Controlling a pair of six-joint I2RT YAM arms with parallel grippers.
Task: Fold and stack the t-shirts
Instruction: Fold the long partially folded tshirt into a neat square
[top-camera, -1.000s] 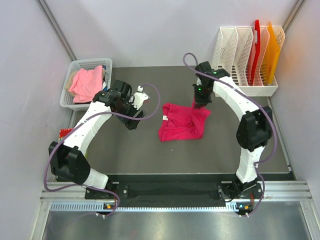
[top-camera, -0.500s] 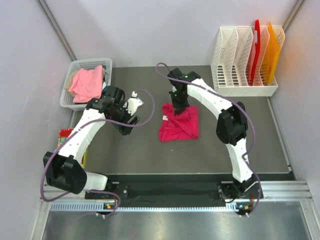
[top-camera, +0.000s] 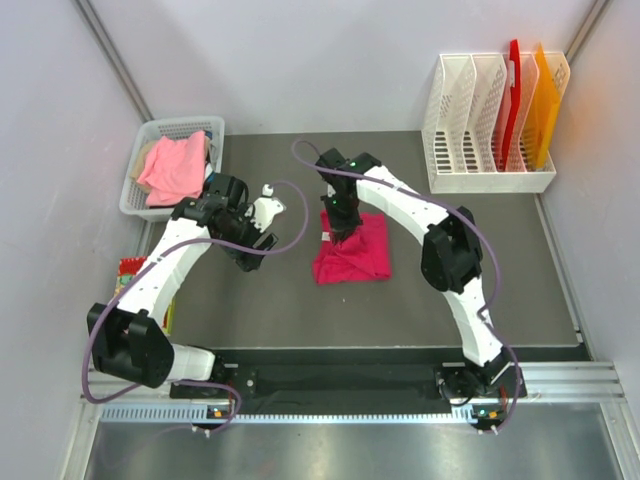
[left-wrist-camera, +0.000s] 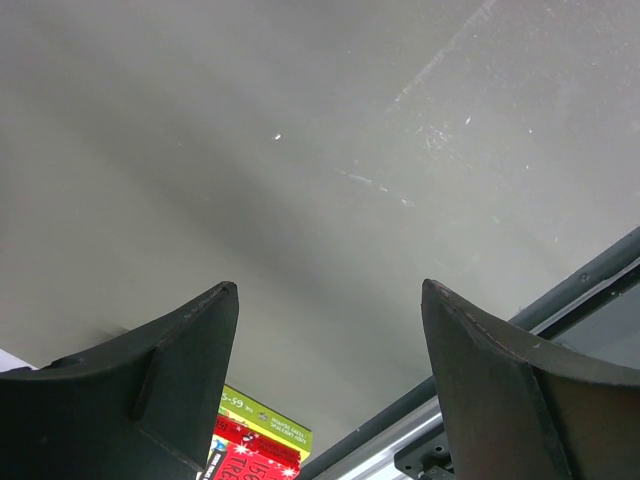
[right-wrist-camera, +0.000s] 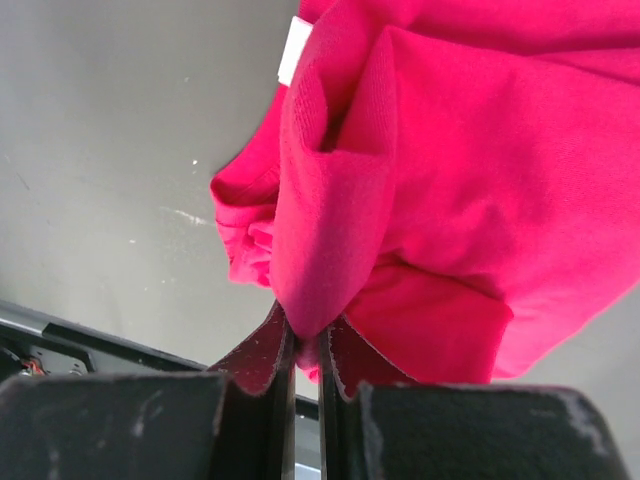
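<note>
The magenta-pink t-shirt lies folded in a rough rectangle at the middle of the dark table. My right gripper is shut on a fold at the shirt's upper left edge; the right wrist view shows the cloth pinched between the two pads. The paler salmon-pink t-shirt lies bunched in the white basket at the back left. My left gripper is open and empty, held over bare table left of the magenta shirt, its fingers spread wide.
White file racks holding red and orange folders stand at the back right. A colourful packet lies at the table's left edge, also showing in the left wrist view. Walls close in on both sides.
My right gripper carried the shirt's right side leftward over the rest, folding it narrower. My left arm drew back a little to the left, then held still.
</note>
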